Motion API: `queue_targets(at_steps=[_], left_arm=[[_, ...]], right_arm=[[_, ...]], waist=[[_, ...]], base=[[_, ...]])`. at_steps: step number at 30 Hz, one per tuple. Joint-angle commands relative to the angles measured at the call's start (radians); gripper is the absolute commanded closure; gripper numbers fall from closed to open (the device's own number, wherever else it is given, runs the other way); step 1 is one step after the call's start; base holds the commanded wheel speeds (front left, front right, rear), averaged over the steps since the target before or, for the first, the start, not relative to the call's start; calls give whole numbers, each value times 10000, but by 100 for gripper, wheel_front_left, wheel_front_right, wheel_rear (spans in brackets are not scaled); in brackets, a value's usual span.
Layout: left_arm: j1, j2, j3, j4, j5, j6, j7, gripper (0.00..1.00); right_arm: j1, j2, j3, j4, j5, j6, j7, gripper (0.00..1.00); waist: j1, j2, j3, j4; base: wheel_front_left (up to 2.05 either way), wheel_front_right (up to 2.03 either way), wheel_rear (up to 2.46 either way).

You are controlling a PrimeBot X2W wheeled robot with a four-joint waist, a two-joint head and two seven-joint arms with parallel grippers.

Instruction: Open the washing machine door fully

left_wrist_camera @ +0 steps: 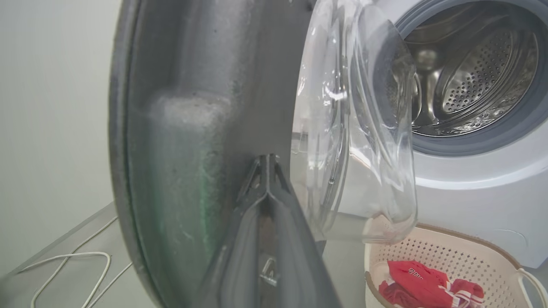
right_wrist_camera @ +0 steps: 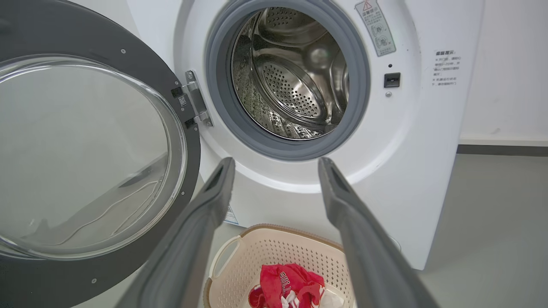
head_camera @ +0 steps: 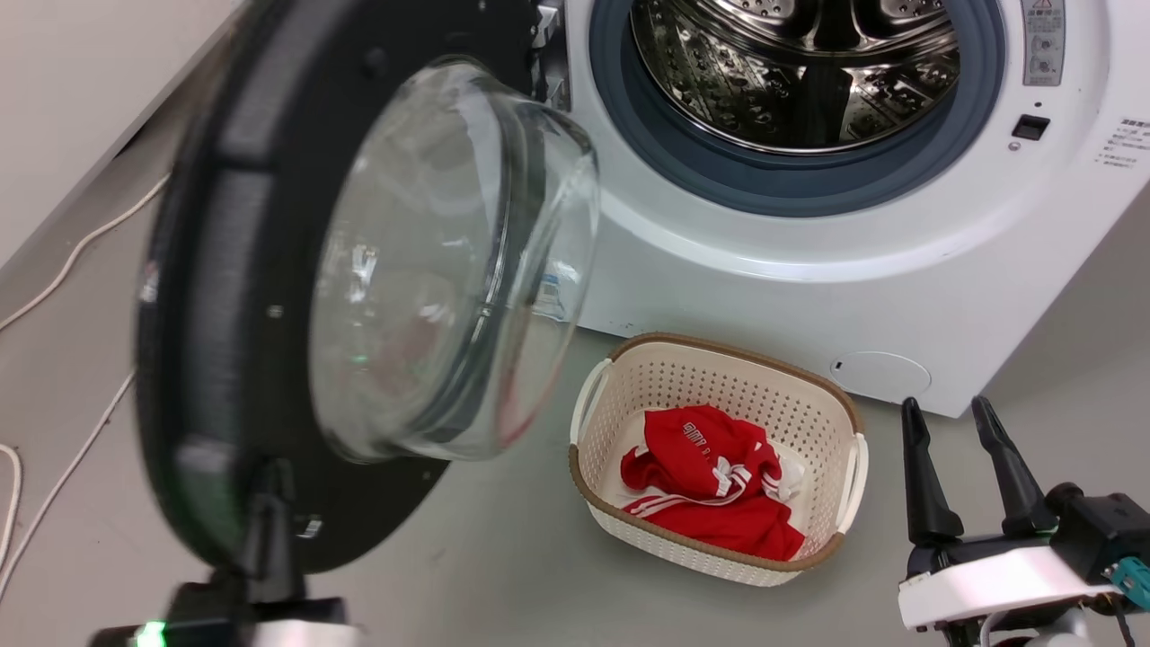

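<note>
The washing machine door (head_camera: 225, 270), a black disc with a bulging clear glass bowl, stands swung out to the left of the white washing machine (head_camera: 809, 270), about square to its front. The steel drum (head_camera: 800, 63) is exposed. My left gripper (head_camera: 269, 481) is at the door's lower rim. In the left wrist view its fingers (left_wrist_camera: 267, 171) are pressed together, tips against the door's black inner face (left_wrist_camera: 192, 128), with nothing held. My right gripper (head_camera: 957, 418) hangs open at the lower right, apart from the machine. The right wrist view looks between its fingers (right_wrist_camera: 276, 164) at the drum opening and the door (right_wrist_camera: 85, 149).
A cream perforated basket (head_camera: 719, 382) holding a red garment (head_camera: 710, 485) sits on the floor just in front of the machine, between door and right gripper. White cables (head_camera: 81, 243) trail on the floor at left beside a pale wall (head_camera: 72, 90).
</note>
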Motion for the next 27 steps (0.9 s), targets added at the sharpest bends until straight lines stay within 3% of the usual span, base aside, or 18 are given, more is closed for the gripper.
queue_targets(at_steps=[1,8,18,27], left_arm=[[-96,171,349,222,-117,51,51,100],[-920,701,1820,1181,-418,-18,42,100],[-2087,1330,3864,2748,-835,-570,40,100],[-2595,1705,4923,3851,-558,-973,41,100]], right_arm=[[-96,12,21,-41,-43,-5,2,0],[-243,9,-32,-132,-158,-5,123,0],[-409,9,-88,-275,-221,-7,132,0],[-377,11,-75,-173,-259,-7,115,0]], waist=[[0,0,65,-97],[0,0,400,-524],[0,0,716,-1117],[0,0,569,-1450]], base=[[0,0,0],[0,0,0],[0,0,0],[0,0,0]])
